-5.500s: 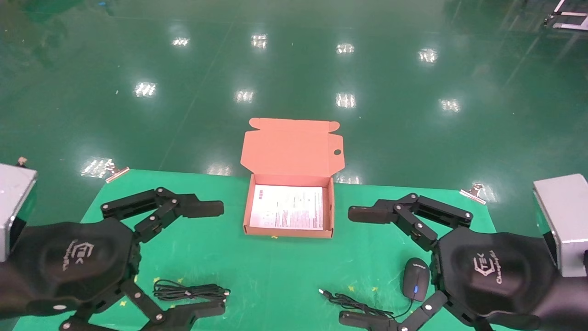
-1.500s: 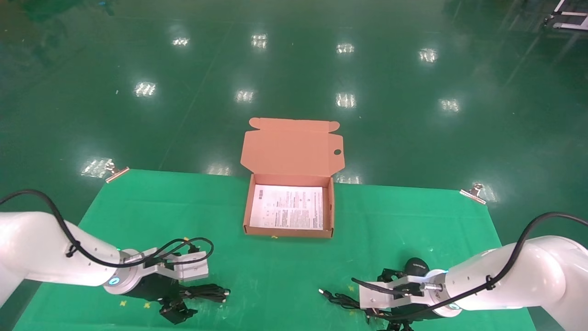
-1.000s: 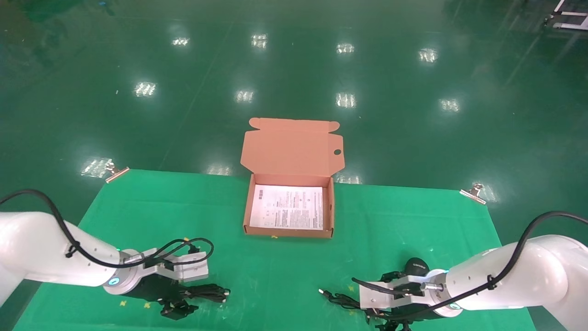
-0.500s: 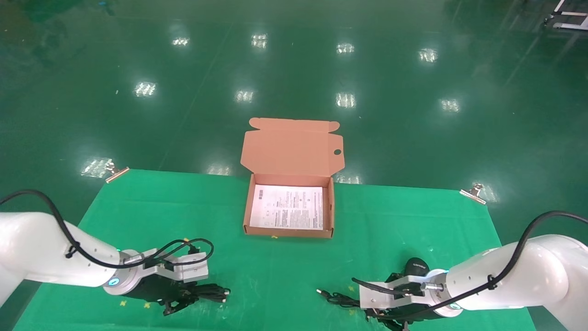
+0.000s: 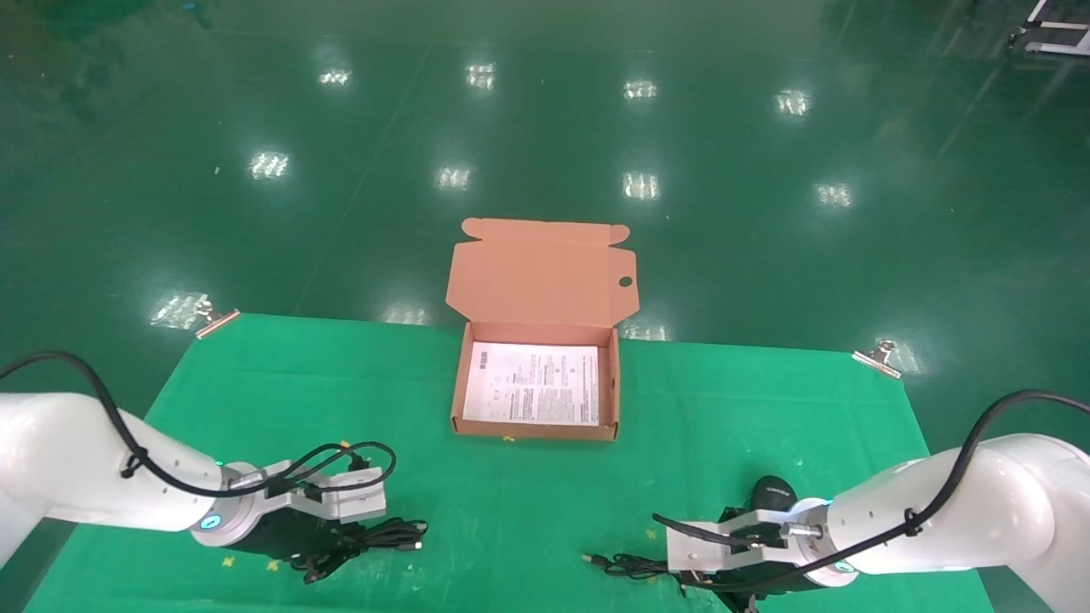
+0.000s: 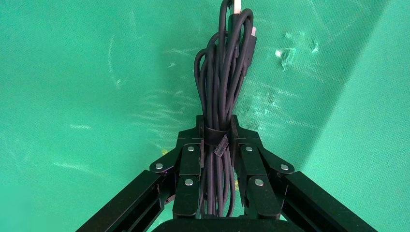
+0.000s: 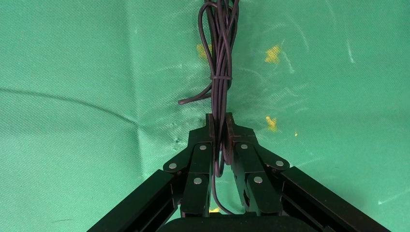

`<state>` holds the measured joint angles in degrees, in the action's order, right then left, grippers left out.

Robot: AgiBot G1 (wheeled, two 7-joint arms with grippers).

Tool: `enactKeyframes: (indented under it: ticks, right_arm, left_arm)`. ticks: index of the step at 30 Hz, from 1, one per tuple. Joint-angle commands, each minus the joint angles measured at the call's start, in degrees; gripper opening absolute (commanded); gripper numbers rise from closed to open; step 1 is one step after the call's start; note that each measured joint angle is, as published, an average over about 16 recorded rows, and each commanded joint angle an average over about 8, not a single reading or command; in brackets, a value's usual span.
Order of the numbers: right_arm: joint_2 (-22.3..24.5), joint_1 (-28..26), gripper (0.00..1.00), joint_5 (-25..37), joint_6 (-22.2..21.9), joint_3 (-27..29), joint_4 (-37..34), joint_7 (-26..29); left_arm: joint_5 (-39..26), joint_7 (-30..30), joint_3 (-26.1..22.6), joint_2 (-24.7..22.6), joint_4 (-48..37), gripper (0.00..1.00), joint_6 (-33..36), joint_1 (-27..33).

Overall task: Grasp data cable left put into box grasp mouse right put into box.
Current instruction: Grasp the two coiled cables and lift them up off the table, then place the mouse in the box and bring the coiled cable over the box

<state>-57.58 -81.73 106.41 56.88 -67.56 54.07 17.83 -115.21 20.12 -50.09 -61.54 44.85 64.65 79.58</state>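
Low in the lower left of the head view, the left gripper (image 6: 216, 140) is clamped tight on the data cable (image 6: 223, 87), its fingers (image 6: 190, 166) pinching the bundle right at the tie band, with the coils running out past the tips over the green surface (image 5: 511, 502). In the lower right, the right gripper (image 7: 220, 126) is pressed closed on the mouse's thin cord (image 7: 218, 53), not on its body; the mouse (image 5: 768, 494) sits just beside the right wrist. The box (image 5: 536, 430) stands open at the middle of the frame, well apart from both, lid up, only its white sheet inside.
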Motion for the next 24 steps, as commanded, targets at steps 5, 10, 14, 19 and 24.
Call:
enactKeyframes:
  ticks: [5,10,14,19,24]
  right_arm:
    - [1.7,-2.1,0.00,0.8,-0.9,1.1,2.3,2.1]
    - [5.5,-7.0,0.00,4.8,-2.8,3.5,9.8,7.8]
    - [6.2,-11.2,0.00,9.4,-4.4,5.0,15.1,11.5]
    - [2.5,-15.8,0.00,12.4,-7.5,6.8,16.1,12.8]
    - [-3.3,-19.1,0.00,11.9,-12.6,8.3,11.4,10.6]
  left_arm:
    - [0.0,-0.2,0.4,0.8,1.7,0.00,-0.3,0.7]
    - [-0.9,0.8,1.5,2.9,7.5,0.00,-2.0,2.6]
    - [-3.4,2.8,2.5,3.9,13.3,0.00,-4.9,4.2]
    - [-7.7,6.3,3.6,3.4,19.4,0.00,-9.4,5.8]
    - [-11.6,9.6,4.5,1.8,23.0,0.00,-12.5,7.3]
